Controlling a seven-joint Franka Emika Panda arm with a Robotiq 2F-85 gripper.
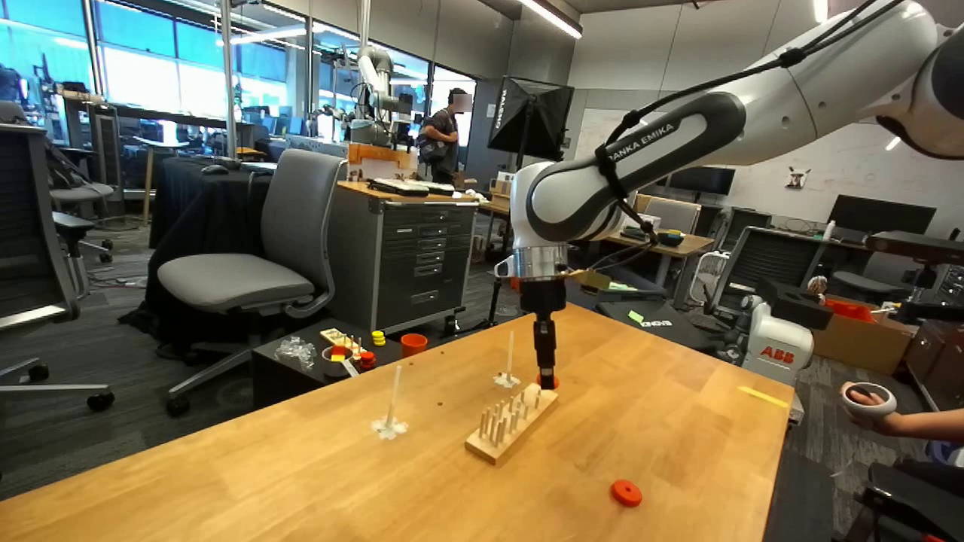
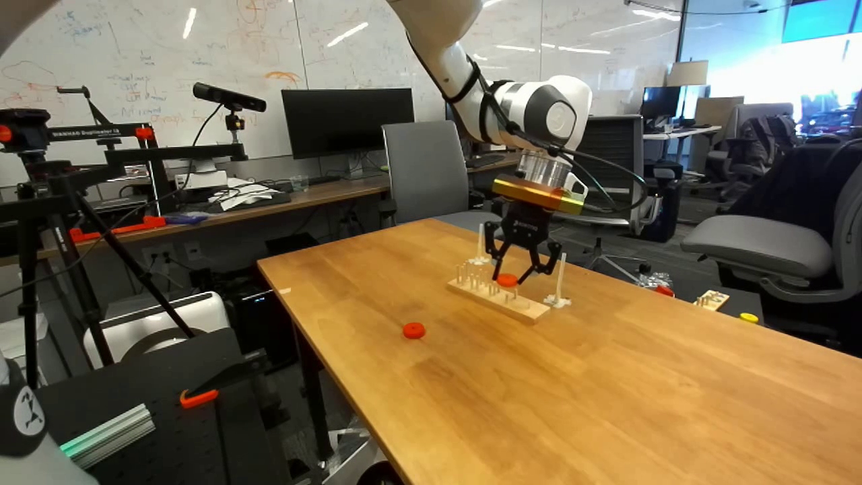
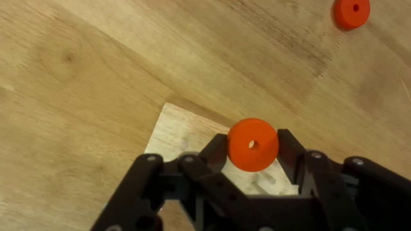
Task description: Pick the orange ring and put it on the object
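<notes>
The orange ring (image 3: 240, 155) is a small flat disc with a hole in its middle. My gripper (image 3: 252, 144) is shut on it, one fingertip on each side of its rim. In both exterior views the gripper (image 1: 547, 384) (image 2: 510, 279) points down with the ring (image 1: 556, 382) (image 2: 506, 279) at its tips. The object is a pale wooden slab (image 1: 527, 419) (image 2: 528, 312) with several short upright pegs. It also shows in the wrist view (image 3: 179, 128), partly hidden by the gripper. The ring is low over the slab's end with few pegs. The exact gap cannot be told.
A second, redder ring (image 1: 626, 493) (image 2: 413, 330) (image 3: 351, 14) lies flat on the wooden table (image 1: 301, 467). Two thin upright stands without a slab, one (image 1: 394, 399) and another (image 1: 510, 357), rise from the table beside the slab, the latter close to the gripper.
</notes>
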